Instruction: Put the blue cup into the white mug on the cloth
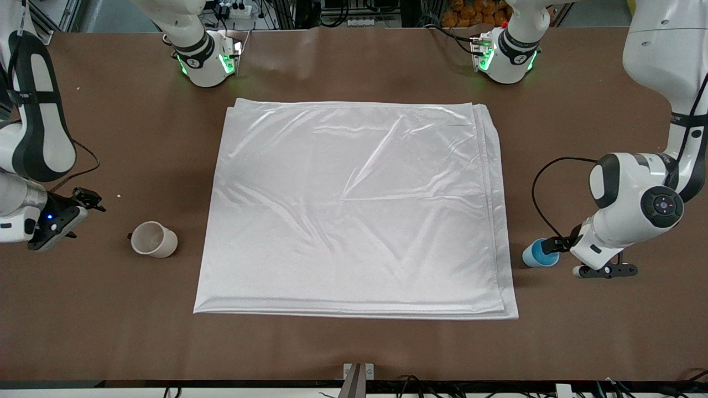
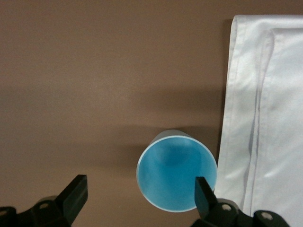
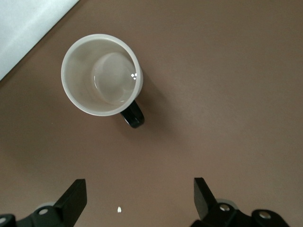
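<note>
The cloth lies flat on the brown bench, spread in the middle between the two arms' ends, shiny and creased, with its folded layers showing along the edge toward the left arm's end.

The cup stands upright on the bare bench just beside that edge of the cloth, apart from it by a thin strip of bench. In the left wrist view the cup shows its bright blue inside, mouth up, with the cloth's layered edge close alongside.

The left gripper is above the cup, its jaws open wide. In the left wrist view the gripper has one finger crossing the cup's rim in the picture and the other standing well off over bare bench; whether any finger touches the cup cannot be told. Nothing is gripped.

The mug sits on the bench off the cloth, toward the right arm's end, near the cloth's edge but clear of it. In the right wrist view the mug is upright, pale inside, its black handle pointing away from the cloth's corner.

The right gripper is near the mug, apart from it, nothing between its fingers. In the right wrist view the gripper has its jaws open.
</note>
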Controlling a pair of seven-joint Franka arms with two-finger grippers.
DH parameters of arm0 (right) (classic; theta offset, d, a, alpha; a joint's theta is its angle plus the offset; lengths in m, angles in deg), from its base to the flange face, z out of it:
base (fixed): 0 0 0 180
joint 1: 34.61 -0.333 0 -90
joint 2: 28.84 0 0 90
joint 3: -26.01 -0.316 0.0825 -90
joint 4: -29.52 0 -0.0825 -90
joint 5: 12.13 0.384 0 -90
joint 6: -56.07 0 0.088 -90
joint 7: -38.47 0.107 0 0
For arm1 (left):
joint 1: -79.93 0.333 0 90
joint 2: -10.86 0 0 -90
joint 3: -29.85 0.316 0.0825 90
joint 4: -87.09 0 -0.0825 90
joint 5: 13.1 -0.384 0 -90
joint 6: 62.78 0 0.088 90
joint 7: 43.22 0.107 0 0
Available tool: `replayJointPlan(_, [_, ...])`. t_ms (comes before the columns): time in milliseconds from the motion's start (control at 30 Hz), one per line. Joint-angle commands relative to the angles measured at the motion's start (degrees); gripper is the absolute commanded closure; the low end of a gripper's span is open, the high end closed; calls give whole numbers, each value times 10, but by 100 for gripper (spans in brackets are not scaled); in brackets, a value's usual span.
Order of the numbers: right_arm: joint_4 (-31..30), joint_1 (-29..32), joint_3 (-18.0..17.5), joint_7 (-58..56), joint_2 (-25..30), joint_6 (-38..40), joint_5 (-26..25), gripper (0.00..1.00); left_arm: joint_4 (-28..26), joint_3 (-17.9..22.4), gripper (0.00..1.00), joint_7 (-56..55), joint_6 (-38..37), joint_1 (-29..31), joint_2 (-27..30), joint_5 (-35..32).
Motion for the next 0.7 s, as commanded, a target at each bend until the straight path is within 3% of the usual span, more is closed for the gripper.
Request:
replayJointPlan(0, [1,-17,-3,-48,-21,-16,-1,0,7,-4,0,-6,3,6,-13,-3])
replayJointPlan(567, [2,-37,-3,-191,-56,-55,-12,0,8,-5,0,-6,8,12,-36,-3])
replayJointPlan(667, [2,-37,-3,-227,-61,-68,-21,0,14,-5,5,-6,8,13,-40,-4])
